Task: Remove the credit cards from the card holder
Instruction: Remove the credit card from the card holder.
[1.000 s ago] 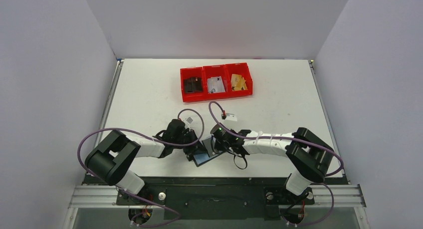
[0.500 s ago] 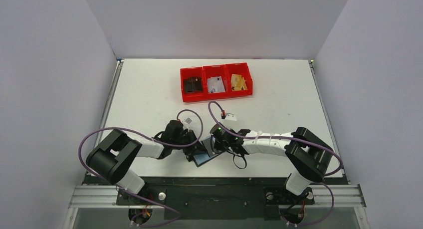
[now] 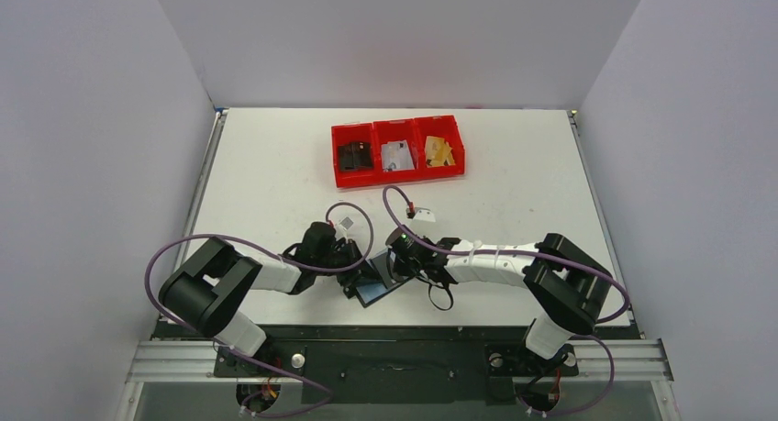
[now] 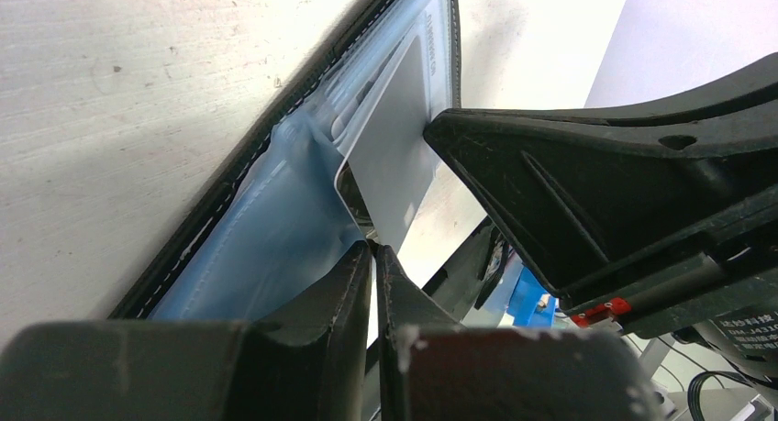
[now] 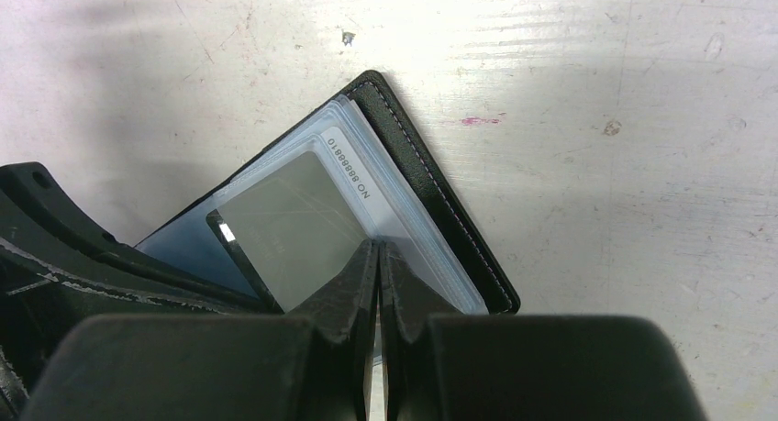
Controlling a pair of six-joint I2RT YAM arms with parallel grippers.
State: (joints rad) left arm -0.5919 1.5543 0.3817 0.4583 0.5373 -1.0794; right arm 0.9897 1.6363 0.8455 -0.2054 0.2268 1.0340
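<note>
Top view shows almost no change from a moment ago: the left tool (image 3: 354,261) has only nudged a bit. Its tips are together at the edge of the blue sleeve (image 4: 266,228); I can't tell if they pinch it. The card holder (image 3: 376,290) lies open on the tabletop (image 3: 275,182) between both tools. A grey card (image 5: 292,227) looks partly out. The right tool (image 5: 378,247) is squeezed together too, tips on the holder. No card is free yet.
</note>
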